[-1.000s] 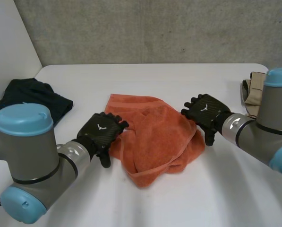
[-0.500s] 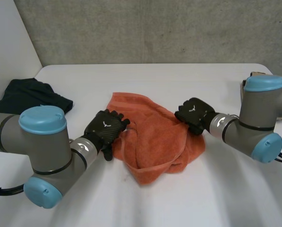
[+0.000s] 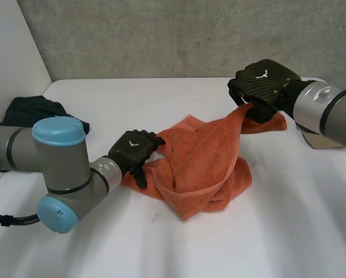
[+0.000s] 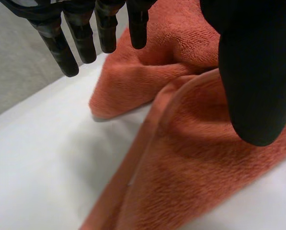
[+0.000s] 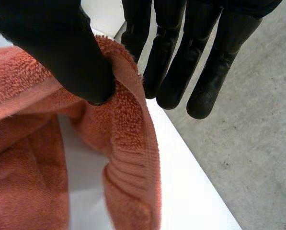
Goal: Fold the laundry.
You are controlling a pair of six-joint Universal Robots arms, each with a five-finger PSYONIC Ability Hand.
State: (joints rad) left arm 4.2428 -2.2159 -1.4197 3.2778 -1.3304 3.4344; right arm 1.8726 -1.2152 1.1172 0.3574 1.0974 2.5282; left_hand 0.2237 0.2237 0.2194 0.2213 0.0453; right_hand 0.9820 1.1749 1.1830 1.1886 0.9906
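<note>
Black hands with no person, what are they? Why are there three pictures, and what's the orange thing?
They belong to a robot with two grey arms. One picture looks down from a camera between the arms; the other two come from cameras on each wrist. On the white table lies a crumpled orange terry towel, with a dark bundled cloth near the left arm. The right hand pinches an edge of the towel between thumb and fingers, holding it above the table. The left hand rests open on the towel's other side.
</note>
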